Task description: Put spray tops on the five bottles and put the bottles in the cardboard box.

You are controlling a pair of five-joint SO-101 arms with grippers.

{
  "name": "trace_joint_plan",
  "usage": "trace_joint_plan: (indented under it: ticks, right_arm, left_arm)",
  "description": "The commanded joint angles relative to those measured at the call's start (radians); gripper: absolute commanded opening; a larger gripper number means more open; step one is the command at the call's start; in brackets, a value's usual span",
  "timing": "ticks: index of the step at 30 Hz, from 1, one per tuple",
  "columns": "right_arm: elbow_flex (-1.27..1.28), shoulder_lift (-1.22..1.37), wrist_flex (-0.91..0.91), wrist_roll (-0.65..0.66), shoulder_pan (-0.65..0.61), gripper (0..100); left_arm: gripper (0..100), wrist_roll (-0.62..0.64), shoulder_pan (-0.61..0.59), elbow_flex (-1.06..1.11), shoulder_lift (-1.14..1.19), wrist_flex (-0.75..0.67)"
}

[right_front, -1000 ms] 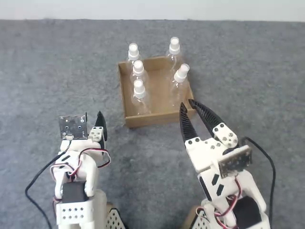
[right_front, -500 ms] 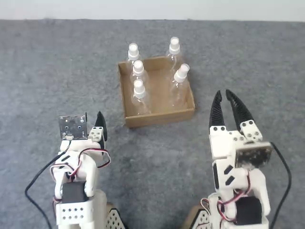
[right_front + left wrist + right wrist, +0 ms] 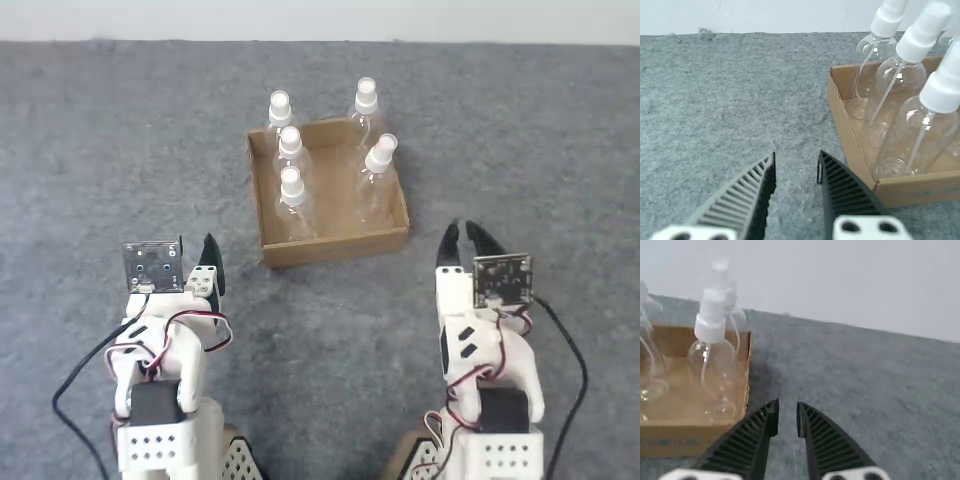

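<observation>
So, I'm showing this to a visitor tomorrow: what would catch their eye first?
The cardboard box in the middle of the grey felt, with five clear bottles standing in it, each with a white spray top. Short of it, the left gripper and the right gripper hang empty, one to each side.

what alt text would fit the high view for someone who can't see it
Five clear bottles with white spray tops stand in an open cardboard box on a grey felt table. Nearer the camera, the left gripper and right gripper sit short of the box, both empty.
</observation>
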Motion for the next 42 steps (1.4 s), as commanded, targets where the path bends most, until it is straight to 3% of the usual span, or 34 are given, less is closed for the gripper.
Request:
trace_joint_plan:
  ticks: [1,7,20,31,37,42]
  right_arm:
    - [0.028,-0.015,-0.012,0.020,0.010,2.2]
    - [0.077,-0.015,0.022,0.012,-0.007,2.0]
    - [0.077,-0.013,0.364,0.011,-0.199,2.0]
    - [0.077,-0.004,0.501,0.009,-0.193,2.0]
    - [0.078,-0.004,0.581,-0.143,-0.194,2.0]
    - [0.078,-0.004,0.641,-0.150,-0.194,2.0]
  left_arm:
    - [13,-0.008,-0.008,-0.007,-0.018,-0.032]
    - [13,-0.008,-0.008,-0.007,-0.018,-0.031]
    - [13,-0.008,-0.008,-0.007,-0.018,-0.029]
    - [13,-0.008,-0.008,-0.007,-0.018,-0.029]
    - [13,-0.008,-0.003,-0.005,-0.018,-0.029]
    - [13,-0.006,-0.008,-0.007,-0.018,-0.029]
